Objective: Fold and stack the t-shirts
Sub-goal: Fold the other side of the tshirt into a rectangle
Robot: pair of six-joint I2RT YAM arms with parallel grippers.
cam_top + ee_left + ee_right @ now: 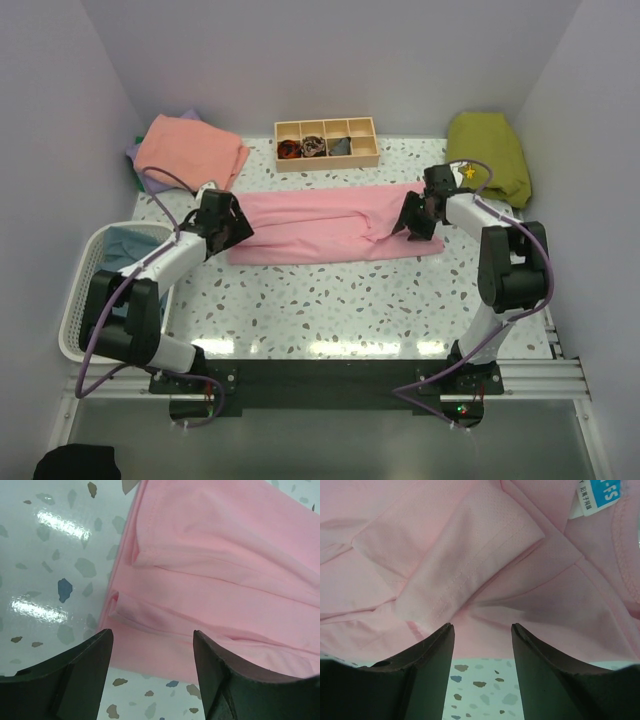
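A light pink t-shirt [320,225] lies folded lengthwise in a long strip across the middle of the table. My left gripper [238,228] is open and empty over its left end; the left wrist view shows the pink hem [215,580] between and beyond my fingers [85,670]. My right gripper [412,222] is open and empty over the right end, where a sleeve [455,565] and the collar label [597,495] show. A salmon-coral t-shirt [190,150] lies folded at the back left on a lavender one [134,152]. A teal-blue garment [125,250] lies in the basket.
A white laundry basket [85,300] stands at the left edge. A compartmented wooden tray [327,143] with small dark items sits at the back centre. An olive-green cloth [488,155] lies at the back right. Walls enclose the table on three sides.
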